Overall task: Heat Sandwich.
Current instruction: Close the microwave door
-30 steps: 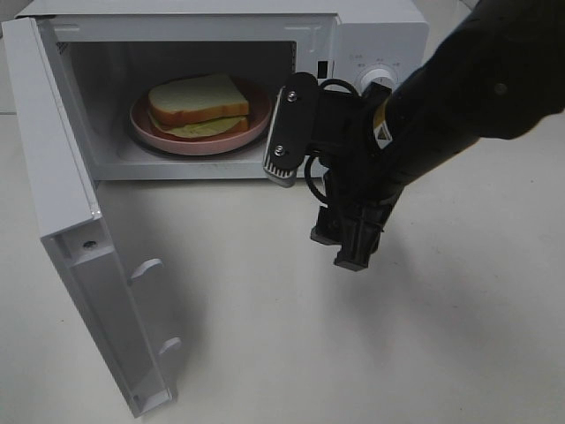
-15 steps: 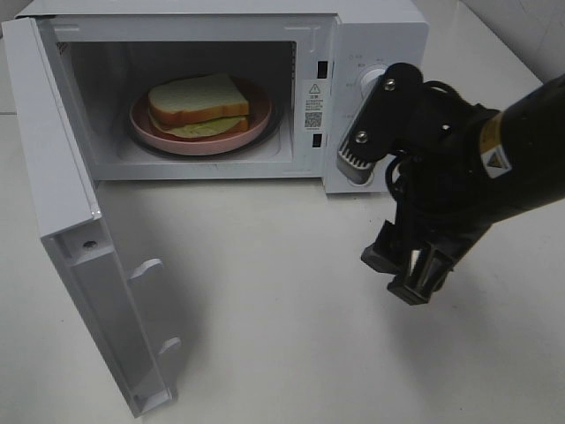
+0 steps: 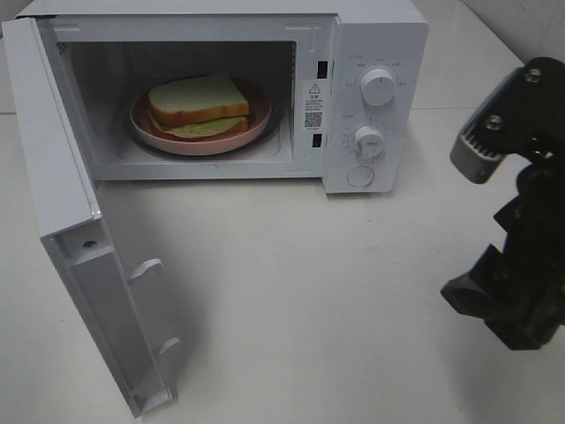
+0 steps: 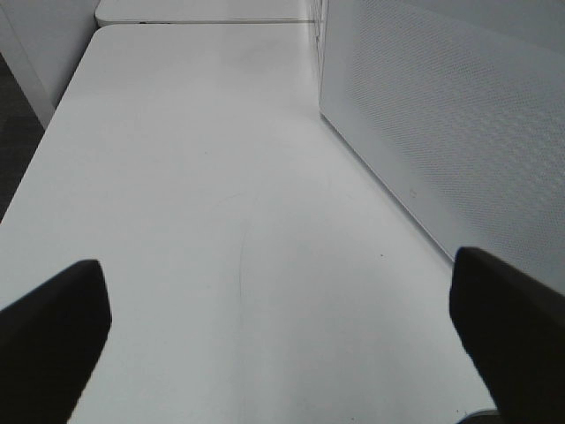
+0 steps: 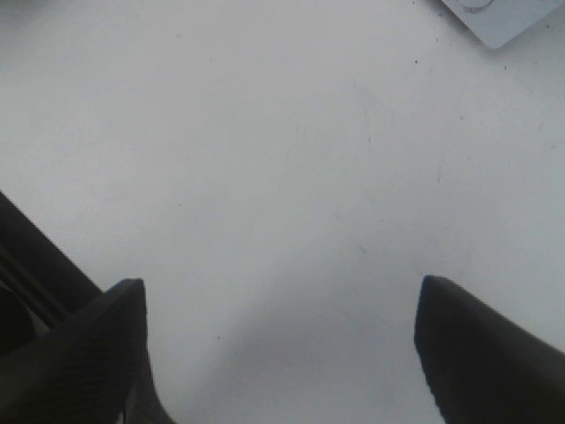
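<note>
The sandwich (image 3: pixel 199 104), two white bread slices with yellow filling, lies on a round pink plate (image 3: pixel 146 124) inside the open microwave (image 3: pixel 380 35). My right gripper (image 3: pixel 491 314) hangs over the table at the far right, well clear of the microwave. Its jaws stand open in the right wrist view, and nothing lies between them (image 5: pixel 282 353). My left gripper (image 4: pixel 282 340) shows only in the left wrist view, open and empty above bare table beside a white perforated panel (image 4: pixel 459 132).
The microwave door (image 3: pixel 79 238) swings out wide toward the front left. Two dials (image 3: pixel 378 87) and a round button (image 3: pixel 360 177) sit on the control panel. A white microwave corner (image 5: pixel 499 22) shows in the right wrist view.
My right arm has pulled back from the microwave's mouth, to the right and toward the front edge, uncovering the control panel. The sandwich, plate and door have not moved.
</note>
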You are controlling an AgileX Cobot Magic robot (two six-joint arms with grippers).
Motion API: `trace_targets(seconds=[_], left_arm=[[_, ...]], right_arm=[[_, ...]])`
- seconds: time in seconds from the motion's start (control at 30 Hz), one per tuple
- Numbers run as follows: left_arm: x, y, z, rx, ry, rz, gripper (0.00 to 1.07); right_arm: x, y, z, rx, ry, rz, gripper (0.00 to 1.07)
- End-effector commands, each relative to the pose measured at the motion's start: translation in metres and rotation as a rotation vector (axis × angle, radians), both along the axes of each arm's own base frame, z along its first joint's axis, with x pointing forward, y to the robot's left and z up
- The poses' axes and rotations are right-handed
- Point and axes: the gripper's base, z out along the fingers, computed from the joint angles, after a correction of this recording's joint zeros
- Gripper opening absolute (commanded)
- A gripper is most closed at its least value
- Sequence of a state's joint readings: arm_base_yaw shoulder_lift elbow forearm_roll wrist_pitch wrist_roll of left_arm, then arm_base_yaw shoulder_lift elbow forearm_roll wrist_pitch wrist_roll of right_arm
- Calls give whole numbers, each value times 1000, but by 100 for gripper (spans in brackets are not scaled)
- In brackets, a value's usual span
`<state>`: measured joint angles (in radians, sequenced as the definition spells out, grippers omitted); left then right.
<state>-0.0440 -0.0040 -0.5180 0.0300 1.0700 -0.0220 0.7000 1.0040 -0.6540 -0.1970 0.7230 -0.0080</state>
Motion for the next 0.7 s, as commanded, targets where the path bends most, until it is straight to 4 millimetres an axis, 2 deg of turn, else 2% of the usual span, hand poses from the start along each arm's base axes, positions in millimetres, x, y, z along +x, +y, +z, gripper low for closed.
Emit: trace_targets(seconds=[0.03,0.3,0.7], left_arm=[[-3,0,0,1,-24,4,100],[-3,0,0,1,-24,4,100],[-3,0,0,1,-24,4,100]], right_arm=[[-9,-8,3,5,14,-30,80],[-38,-33,19,16,29,-74,77],[-69,-61,27,20,71,-173,76]])
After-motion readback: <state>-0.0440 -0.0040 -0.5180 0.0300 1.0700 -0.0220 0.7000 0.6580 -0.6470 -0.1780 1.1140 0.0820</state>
